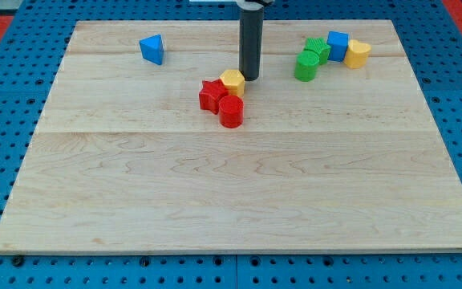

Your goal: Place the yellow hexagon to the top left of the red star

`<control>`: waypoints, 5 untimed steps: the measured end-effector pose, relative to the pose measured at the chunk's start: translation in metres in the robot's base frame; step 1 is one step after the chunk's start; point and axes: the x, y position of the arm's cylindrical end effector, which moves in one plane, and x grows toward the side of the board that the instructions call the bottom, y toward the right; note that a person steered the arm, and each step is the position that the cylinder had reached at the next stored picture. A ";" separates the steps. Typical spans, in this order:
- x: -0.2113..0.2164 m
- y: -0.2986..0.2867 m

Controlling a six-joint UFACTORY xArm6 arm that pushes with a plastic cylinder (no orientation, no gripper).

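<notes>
The yellow hexagon point(233, 82) lies just above the middle of the board, touching the red star point(212, 95) on the star's upper right. A red cylinder point(231, 111) stands right below the hexagon, touching the star's lower right. My tip point(250, 77) is on the board just to the right of the yellow hexagon, close to its upper right edge or touching it. The dark rod rises straight up from there to the view's top.
A blue triangle point(152, 49) lies at the upper left. At the upper right are a green block point(317, 50), a green cylinder point(305, 67), a blue cube point(338, 45) and a yellow heart-like block point(357, 54). The wooden board point(239, 185) sits on a blue pegboard.
</notes>
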 end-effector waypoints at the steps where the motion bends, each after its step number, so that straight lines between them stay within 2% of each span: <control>1: -0.002 -0.017; 3: 0.009 -0.048; 4: 0.041 -0.076; 5: 0.053 -0.078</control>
